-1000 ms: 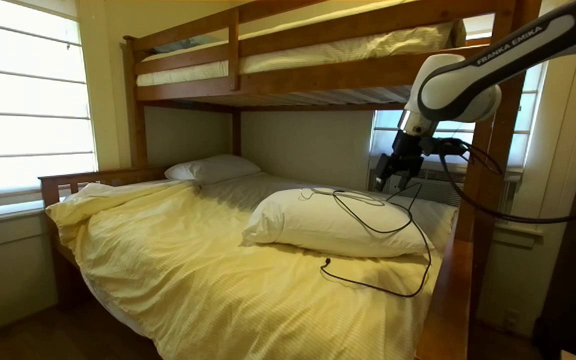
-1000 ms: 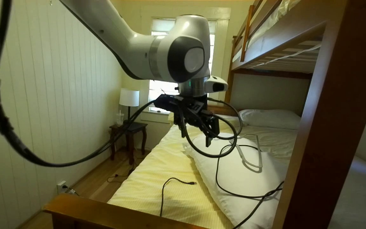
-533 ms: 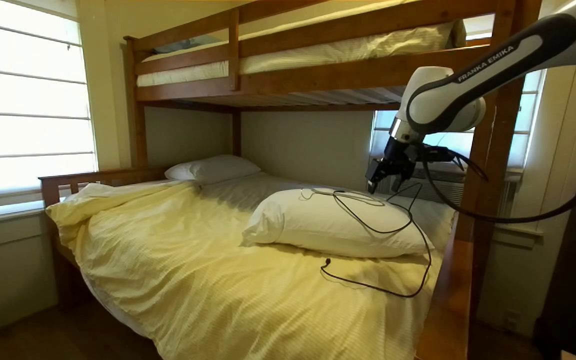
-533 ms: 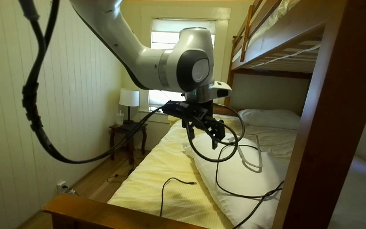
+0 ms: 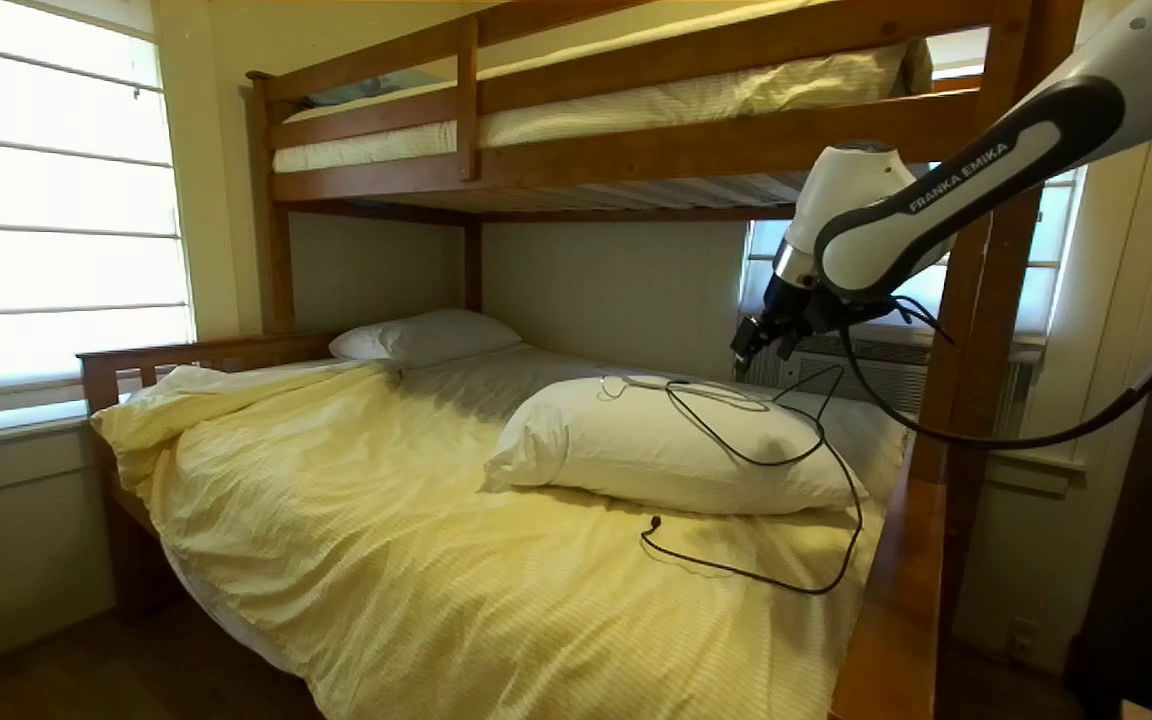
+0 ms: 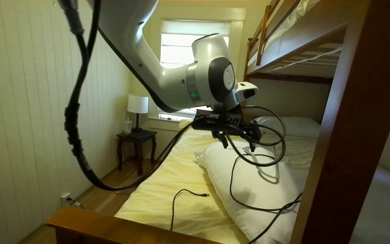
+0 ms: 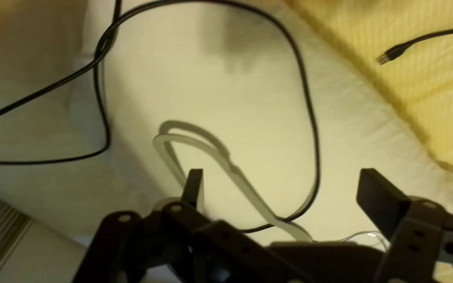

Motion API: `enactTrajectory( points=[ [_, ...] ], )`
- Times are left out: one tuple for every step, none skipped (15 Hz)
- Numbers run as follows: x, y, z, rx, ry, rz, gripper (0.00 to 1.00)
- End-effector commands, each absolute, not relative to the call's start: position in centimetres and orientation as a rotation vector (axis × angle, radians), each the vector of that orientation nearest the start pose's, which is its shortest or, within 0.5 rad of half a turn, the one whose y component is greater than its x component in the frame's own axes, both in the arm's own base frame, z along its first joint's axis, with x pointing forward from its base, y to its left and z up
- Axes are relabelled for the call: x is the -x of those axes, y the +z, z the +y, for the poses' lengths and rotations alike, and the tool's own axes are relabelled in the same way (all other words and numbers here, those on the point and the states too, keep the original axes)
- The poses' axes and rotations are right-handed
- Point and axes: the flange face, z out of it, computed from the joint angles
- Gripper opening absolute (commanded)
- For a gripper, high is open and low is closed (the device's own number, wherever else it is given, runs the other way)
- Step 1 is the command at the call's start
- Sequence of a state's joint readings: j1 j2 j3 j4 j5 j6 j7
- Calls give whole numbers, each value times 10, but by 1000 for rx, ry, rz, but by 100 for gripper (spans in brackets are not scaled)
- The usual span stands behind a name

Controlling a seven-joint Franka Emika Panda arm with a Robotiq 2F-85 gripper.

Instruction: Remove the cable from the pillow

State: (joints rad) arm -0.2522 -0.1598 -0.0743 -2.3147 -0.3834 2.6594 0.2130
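Your end effector [image 7: 283,188] is hovering over a plump white pillow [image 5: 616,455], its fingers [image 7: 382,196] pointing downward, standing wide apart and gripping nothing. In the wrist view, the pillow is showing through the gap between them. Your task's black cable [image 7: 315,135] is lying across the pillow in loose loops, crossing over itself toward one end. From there it is draping past the pillow's edge and curving over the yellow bedspread [image 5: 386,540], where its plug [image 7: 397,50] is resting near the pillow's long side. A pale grey, hanger-shaped loop [image 7: 250,193] is also lying on the pillow and crossing the cable; in the wrist view, part of it is hiding behind the end effector. In an exterior view, the white and black robot arm [image 5: 866,250] is slanting down from the upper right, in front of the wooden bunk bed [image 5: 636,160]. A second pillow [image 5: 436,338] is lying farther along the bunk bed, well apart from the cable. In an exterior view, a white-shaded lamp [image 6: 137,104] is standing near a window [image 6: 176,51].
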Motion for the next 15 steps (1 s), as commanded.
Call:
enactTrajectory(
  points=[
    [-538, 461, -189, 3418, -956, 392, 100],
    [-546, 459, -192, 3461, -967, 375, 100],
    [-555, 454, -192, 3500, -976, 361, 100],
    [-562, 446, -190, 3535, -975, 345, 100],
    [-569, 439, -188, 3558, -981, 324, 100],
    [-576, 430, -185, 3573, -979, 308, 100],
    [-583, 420, -181, 3584, -971, 290, 100],
    [-589, 411, -179, 3599, -969, 266, 100],
    [-595, 403, -177, 3613, -969, 248, 100],
    [-601, 396, -177, 3618, -977, 235, 100],
    [-606, 390, -176, 3630, -989, 211, 100],
    [-611, 385, -177, 3630, -1009, 178, 100],
    [-614, 381, -178, 3630, -1019, 155, 100],
    [-618, 376, -179, 3633, -1025, 136, 100],
    [-619, 370, -181, 3641, -1021, 115, 100]
  ],
)
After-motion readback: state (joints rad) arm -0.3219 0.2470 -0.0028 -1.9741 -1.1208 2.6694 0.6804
